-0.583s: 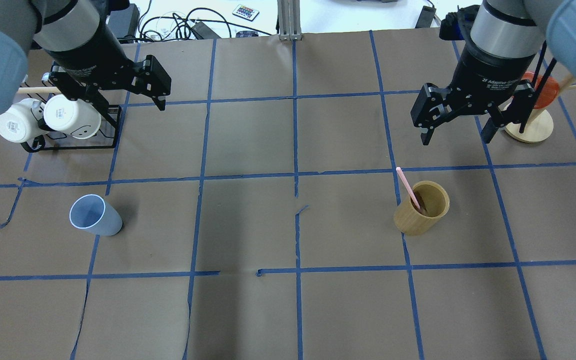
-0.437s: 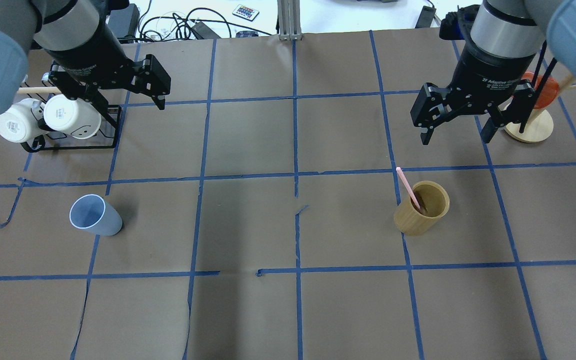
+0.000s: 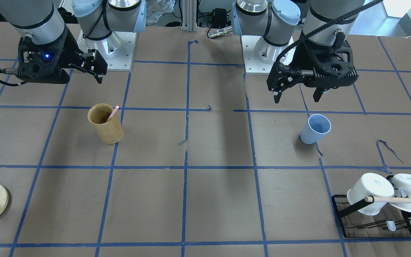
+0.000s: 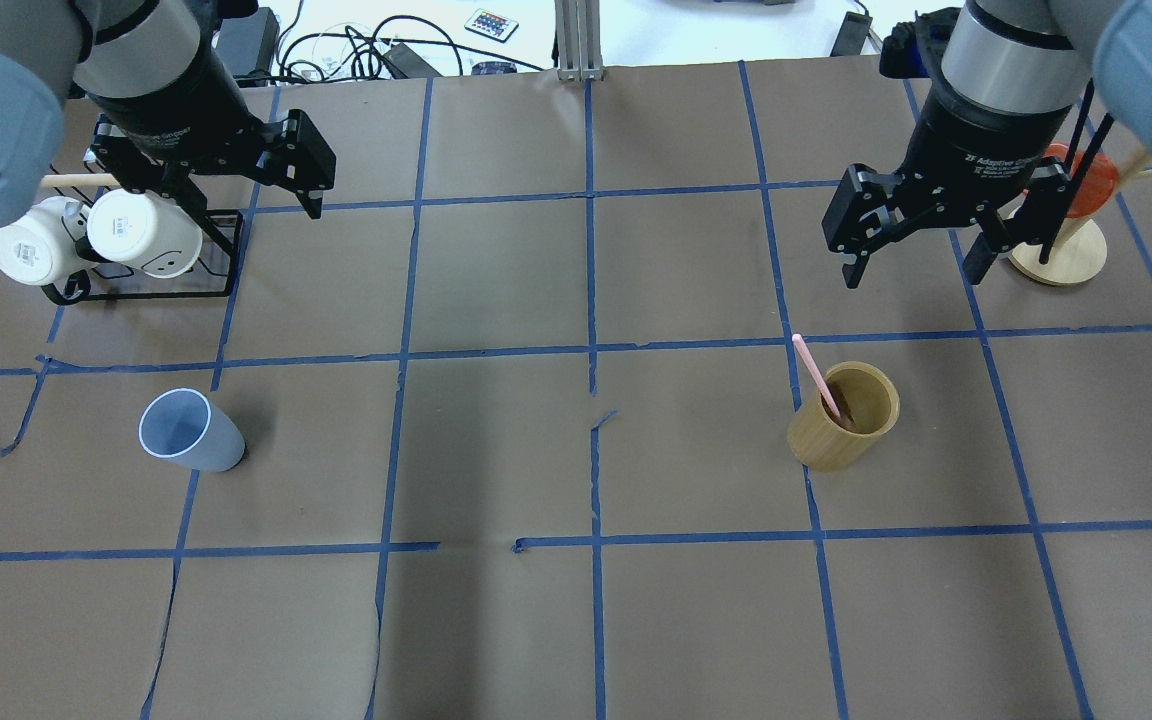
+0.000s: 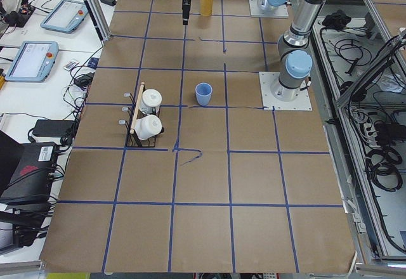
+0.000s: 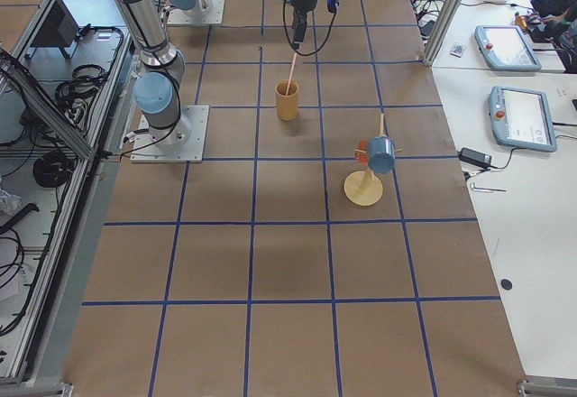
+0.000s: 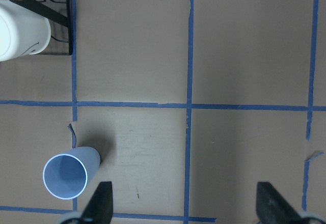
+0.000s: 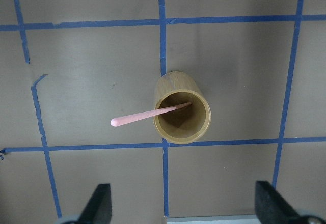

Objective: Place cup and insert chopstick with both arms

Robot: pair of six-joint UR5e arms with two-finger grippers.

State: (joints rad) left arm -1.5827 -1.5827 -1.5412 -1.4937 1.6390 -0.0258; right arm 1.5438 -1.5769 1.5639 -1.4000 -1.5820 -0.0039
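The light-blue cup stands upright on the table's left side, also in the front view and the left wrist view. The pale-pink chopstick leans inside a tan bamboo cylinder on the right, also in the right wrist view. My left gripper is open and empty, high above the table, beyond the cup near the mug rack. My right gripper is open and empty, high above and beyond the cylinder.
A black wire rack with two white mugs and a wooden rod stands at the far left. A round wooden stand with an orange piece is at the far right. Blue tape lines grid the brown table.
My left gripper has drifted slightly farther away and to the left. The right gripper, cup, cylinder and chopstick have not moved.
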